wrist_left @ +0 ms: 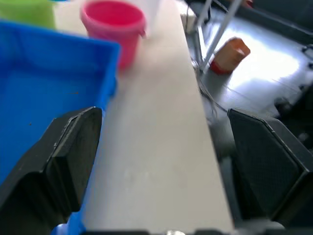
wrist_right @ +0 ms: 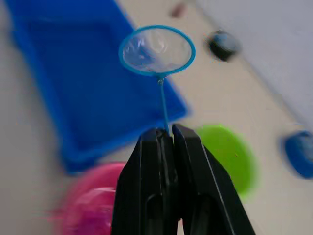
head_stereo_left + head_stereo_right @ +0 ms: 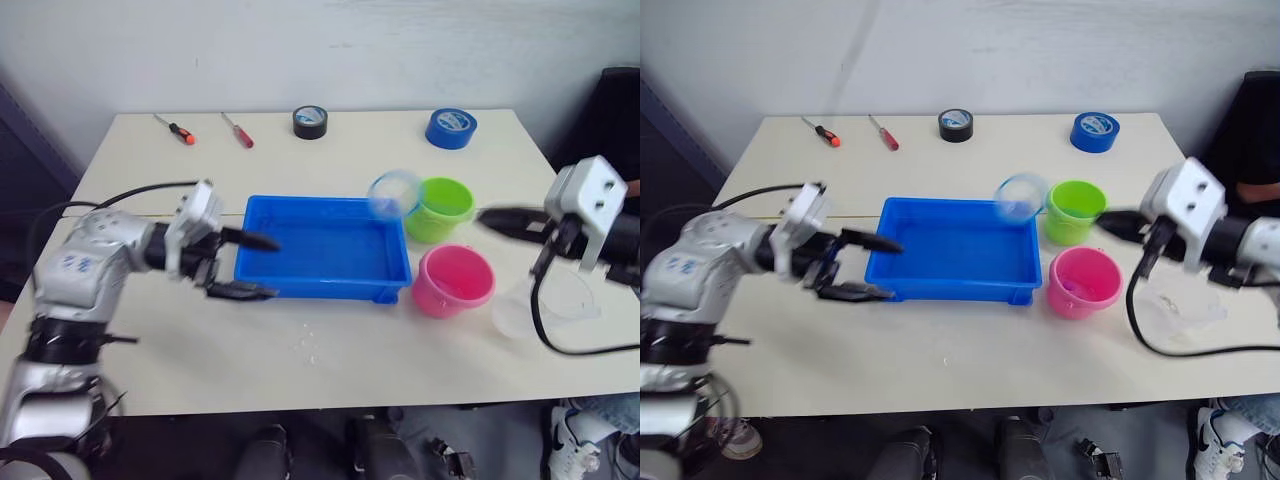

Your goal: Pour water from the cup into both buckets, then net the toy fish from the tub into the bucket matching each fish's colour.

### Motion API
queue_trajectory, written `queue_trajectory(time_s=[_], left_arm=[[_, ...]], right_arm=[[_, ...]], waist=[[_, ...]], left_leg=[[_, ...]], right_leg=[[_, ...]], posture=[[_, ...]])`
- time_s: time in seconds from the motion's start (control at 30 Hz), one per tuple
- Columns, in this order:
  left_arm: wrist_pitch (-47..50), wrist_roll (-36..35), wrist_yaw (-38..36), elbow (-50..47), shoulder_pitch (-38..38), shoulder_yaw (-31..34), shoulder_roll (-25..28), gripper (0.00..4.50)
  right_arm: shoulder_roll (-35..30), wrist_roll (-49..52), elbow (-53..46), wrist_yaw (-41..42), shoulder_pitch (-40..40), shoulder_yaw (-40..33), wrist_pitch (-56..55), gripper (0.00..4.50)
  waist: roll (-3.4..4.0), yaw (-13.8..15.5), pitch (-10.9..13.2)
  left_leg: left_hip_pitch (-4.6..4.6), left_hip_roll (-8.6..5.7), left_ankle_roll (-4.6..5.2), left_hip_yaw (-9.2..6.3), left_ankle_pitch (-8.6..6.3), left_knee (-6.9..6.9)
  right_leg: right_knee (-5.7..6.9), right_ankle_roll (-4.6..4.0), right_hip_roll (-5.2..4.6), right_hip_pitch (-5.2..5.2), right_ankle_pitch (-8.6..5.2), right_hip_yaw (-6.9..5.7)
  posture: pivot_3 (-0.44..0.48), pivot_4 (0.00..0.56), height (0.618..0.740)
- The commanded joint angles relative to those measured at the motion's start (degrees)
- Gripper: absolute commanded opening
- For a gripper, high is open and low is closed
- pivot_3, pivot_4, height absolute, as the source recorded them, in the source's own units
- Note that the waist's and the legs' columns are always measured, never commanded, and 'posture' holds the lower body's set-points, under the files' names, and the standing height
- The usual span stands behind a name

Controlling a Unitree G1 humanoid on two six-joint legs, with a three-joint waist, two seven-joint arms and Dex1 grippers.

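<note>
Right gripper (image 2: 164, 134), right wrist view: fingers pressed together on the thin handle of the net (image 2: 157, 50); hoop held out over the far edge of the tub (image 2: 73, 83), with the green bucket (image 2: 230, 156) and the pink bucket (image 2: 90, 200) nearer the fingers, to either side of them. Black tape roll (image 2: 223, 45) and blue tape roll (image 2: 299, 152) beyond the tub.

Left wrist view: left gripper (image 1: 161, 161) spread wide, holding nothing, one finger at the tub's outer wall, the other seen against the floor past the table edge. Pink bucket past the tub's corner; table edge close beside the gripper, then floor and an orange object (image 1: 230, 54) down there.

Left eye view: tub central on the pale table. One net, its hoop above the tub's far right corner, against the green bucket's rim. Two buckets right of the tub: green at the far corner, pink at the near corner, just beside the tub wall. One clear cup (image 3: 545, 305) right of the pink bucket, near the table's right edge, under the right arm. Left of the tub, open left gripper alongside the tub's left wall. Behind the tub, well apart: two screwdrivers (image 3: 175, 130), two tape rolls near the far edge. Wide bare strip in front of the tub, with a small wet patch (image 3: 308, 345). No fish discernible in the tub. White wall behind the table.
</note>
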Motion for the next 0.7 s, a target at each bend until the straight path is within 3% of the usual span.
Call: queue_trajectory(time_s=[0.03, 0.13, 0.43, 0.57, 0.7], left_arm=[[-3.6, 0.7, -3.7, -5.8, 4.9, 1.5, 5.5, 4.45], [-6.3, 2.3, -3.1, -6.0, 6.9, 1.6, 7.7, 4.45], [-9.0, 4.1, -0.8, -4.0, 6.9, 1.4, 8.2, 4.45], [-8.1, 3.3, 0.5, -2.4, 5.3, 1.3, 7.0, 4.5], [-5.6, 1.7, 1.7, 0.2, 2.6, 0.9, 4.6, 4.5]], right_arm=[[2.1, 0.4, -4.3, 1.6, 2.6, 4.4, 0.3, 0.0], [4.8, -6.0, -4.3, 1.9, 4.1, 11.2, -3.9, 0.0], [11.4, -25.5, 3.7, 1.8, 2.6, 26.9, -16.8, 0.0], [11.8, -28.0, 4.3, 1.1, 3.2, 27.3, -16.5, 1.63], [9.5, -25.2, -0.9, -0.3, 6.5, 20.2, -12.3, 3.66]], waist=[[0.03, 0.0, 0.0], [0.03, 0.7, 0.0], [0.03, 1.2, 0.0], [0.03, 1.2, 0.0], [0.03, 1.4, 0.0]], left_leg=[[0.15, -0.03, 0.05, 0.0, -0.03, -0.06], [0.55, -0.09, 0.12, -0.02, -0.07, -0.23], [0.47, -0.12, 0.1, 0.02, -0.1, -0.25], [0.45, -0.13, 0.1, 0.04, -0.1, -0.24], [0.45, -0.13, 0.1, 0.03, -0.1, -0.23]], right_leg=[[-0.08, 0.0, -0.04, 0.16, 0.0, 0.01], [-0.31, -0.04, -0.13, 0.6, -0.02, -0.01], [-0.23, -0.04, -0.11, 0.4, -0.02, -0.01], [-0.17, -0.04, -0.1, 0.37, -0.02, 0.0], [-0.13, -0.04, -0.1, 0.36, -0.02, -0.01]], posture=[[0.0, 0.15, 0.736], [0.0, 0.15, 0.736], [0.0, 0.15, 0.736], [0.0, 0.15, 0.736], [0.0, 0.15, 0.736]])
